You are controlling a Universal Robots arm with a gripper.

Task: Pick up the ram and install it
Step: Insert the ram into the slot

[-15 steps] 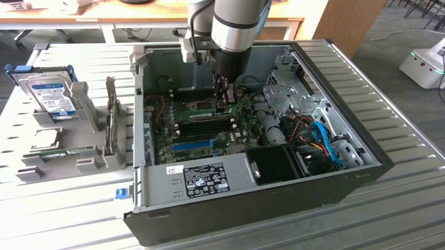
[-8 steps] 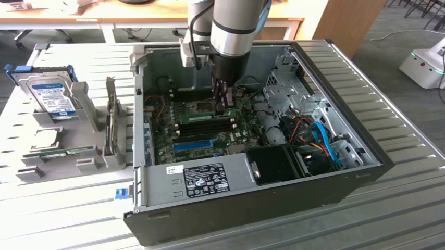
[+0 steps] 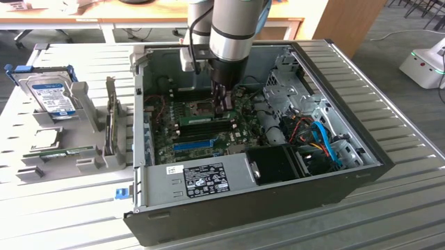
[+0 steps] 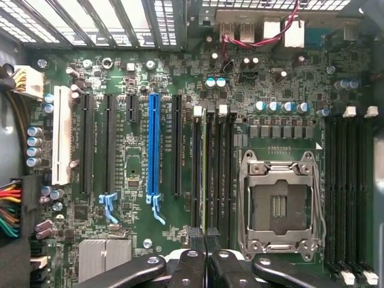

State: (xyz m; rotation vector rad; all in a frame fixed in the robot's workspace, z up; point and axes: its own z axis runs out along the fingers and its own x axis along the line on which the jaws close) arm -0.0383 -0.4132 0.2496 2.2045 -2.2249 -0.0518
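Your end effector (image 3: 222, 112) is clenched on the ram (image 4: 204, 171), holding the thin green stick on its edge right over the long black slots (image 4: 224, 174) inside the computer case (image 3: 278, 200), so that it lines up with one of them.

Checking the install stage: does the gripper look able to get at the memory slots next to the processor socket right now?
Probably yes. The gripper hangs right above the memory slots inside the open case, and no cable or card crosses them.
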